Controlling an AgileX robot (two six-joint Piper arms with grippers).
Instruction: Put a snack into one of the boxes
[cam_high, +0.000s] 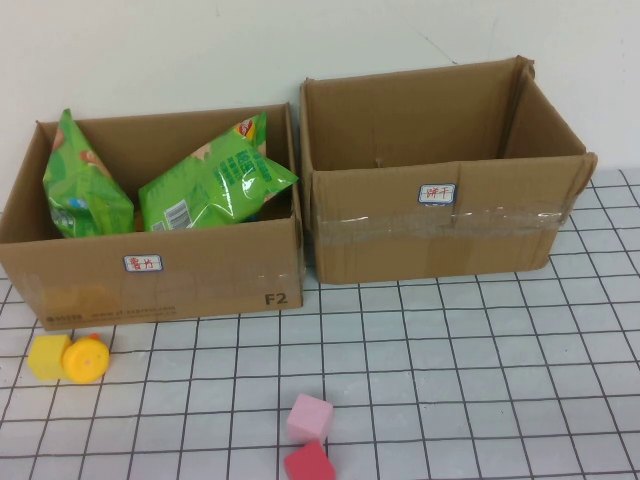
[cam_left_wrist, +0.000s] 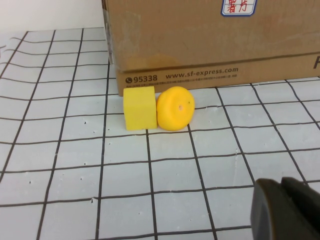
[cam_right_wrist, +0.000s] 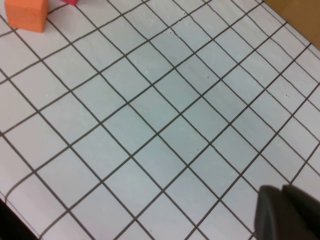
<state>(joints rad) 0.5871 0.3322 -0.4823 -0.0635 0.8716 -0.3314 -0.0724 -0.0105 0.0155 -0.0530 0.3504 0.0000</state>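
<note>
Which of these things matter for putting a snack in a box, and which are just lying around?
For the job: two green snack bags already in the left box; right box; left gripper and right gripper, both well up over the table.

Lying about: yellow cube, yellow round toy, pink cube, red cube.

A white desk with black grid lines carries 2 cardboard boxes at the far side, a yellow cube touching a yellow round toy near left, and pink and red cubes near centre.
</note>
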